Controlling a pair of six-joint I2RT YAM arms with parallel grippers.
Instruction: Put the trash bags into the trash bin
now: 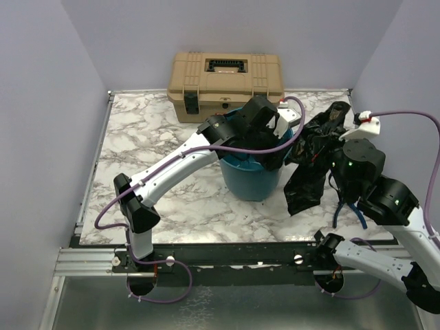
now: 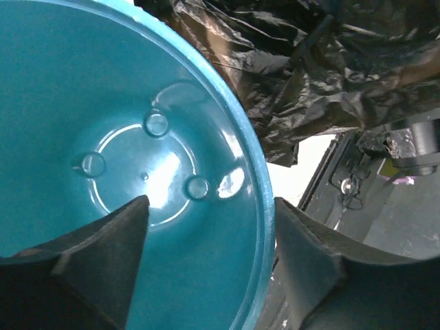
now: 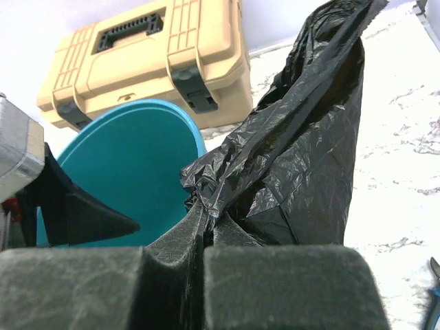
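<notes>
Pressed together at the bottom of the right wrist view, the right gripper [image 3: 204,230] pinches a gathered fold of the trash bag [image 3: 302,151], its two fingers meeting on the film. From that grip the bag rises as a long, crinkled, glossy black sheet. It hangs floppy and bunched, with nothing spread open.

Seen from above, the bag is outside the trash bin [image 1: 251,182], just beside its right side. Whether film and rim touch cannot be told. The lower end of the bag droops toward the marble-patterned table [image 1: 151,130].

On the other side, the left gripper [image 2: 212,203] stands wide. One dark finger sits inside the bin and the other outside, so the teal rim runs through the gap between them. Neither finger is clamped on it, and nothing is held. Below, the bin's smooth inner wall and bare round floor catch the light — no bag lies inside. The bin stands upright near the middle of the table.

Behind the bin, against the back wall, sits a tan toolbox [image 1: 223,82] with its black handle and latches shut — close to the bin's far rim.
</notes>
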